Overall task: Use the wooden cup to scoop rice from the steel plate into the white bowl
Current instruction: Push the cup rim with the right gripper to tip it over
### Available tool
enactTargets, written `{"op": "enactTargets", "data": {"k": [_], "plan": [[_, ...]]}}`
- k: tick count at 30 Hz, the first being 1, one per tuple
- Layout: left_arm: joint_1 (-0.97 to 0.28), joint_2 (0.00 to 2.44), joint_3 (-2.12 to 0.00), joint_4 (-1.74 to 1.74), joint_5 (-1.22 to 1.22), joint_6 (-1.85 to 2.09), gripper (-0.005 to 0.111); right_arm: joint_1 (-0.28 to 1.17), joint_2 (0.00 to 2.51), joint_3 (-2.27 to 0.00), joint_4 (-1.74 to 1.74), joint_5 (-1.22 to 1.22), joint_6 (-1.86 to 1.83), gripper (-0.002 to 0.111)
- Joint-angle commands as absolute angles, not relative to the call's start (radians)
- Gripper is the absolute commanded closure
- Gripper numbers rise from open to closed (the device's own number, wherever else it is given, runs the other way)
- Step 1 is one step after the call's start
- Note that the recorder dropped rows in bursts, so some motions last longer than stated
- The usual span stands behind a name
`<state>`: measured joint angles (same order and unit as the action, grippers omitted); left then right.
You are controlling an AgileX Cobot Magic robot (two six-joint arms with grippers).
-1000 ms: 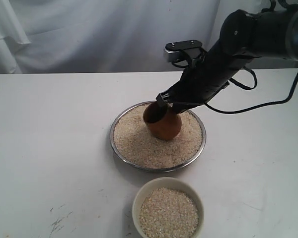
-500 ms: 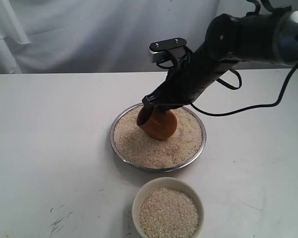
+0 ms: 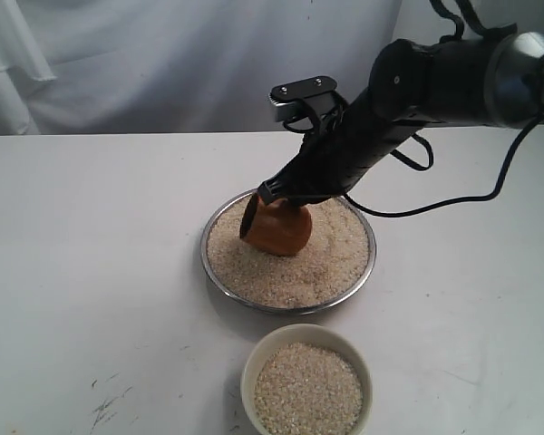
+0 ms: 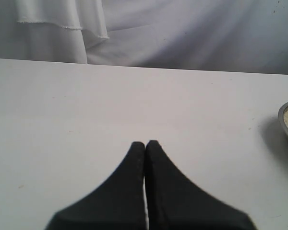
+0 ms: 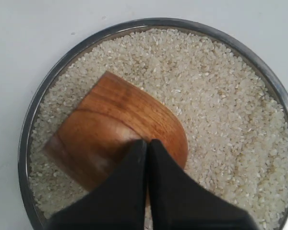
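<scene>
**Change since the previous view.** The reddish-brown, barrel-shaped wooden cup has shifted toward the left side of the dish and tipped further over. Its dark mouth now faces left and low. The black right arm has moved across with it.

**Right gripper**. The jaws are fully closed, pinching the wooden cup by its side. In the wrist view the two fingers meet over the wood.

**Wooden cup, position.** It lies tilted inside the wide, shallow, shiny steel plate, with its lower side pressed into the loose off-white rice.

**Small cream-white bowl**. It stands near the plate on its camera side, apart from it, and already holds rice close to the rim.

**Left gripper**. The jaws are closed, tip against tip, and hold nothing. It sits over bare white table, well away from the work.

**Reading.** The cup looks to be mid-scoop, mouth driving into the grains. Whether it has taken any in cannot be seen. Levelling and carrying to the bowl are judged to remain.
</scene>
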<state>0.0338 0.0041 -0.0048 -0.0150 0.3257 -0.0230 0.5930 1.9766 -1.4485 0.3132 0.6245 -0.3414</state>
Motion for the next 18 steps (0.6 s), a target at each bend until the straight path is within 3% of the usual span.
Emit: {"op": "enactTargets", "data": {"k": [1,18], "plan": [[0.031,0.0,0.0,-0.014,0.319,-0.024,0.107,0.599,1.984,-1.444,0.353,0.615,-0.376,0.108],[0.031,0.0,0.0,-0.014,0.319,-0.024,0.107,0.645,1.984,-1.453,0.353,0.575,-0.418,0.108]]}}
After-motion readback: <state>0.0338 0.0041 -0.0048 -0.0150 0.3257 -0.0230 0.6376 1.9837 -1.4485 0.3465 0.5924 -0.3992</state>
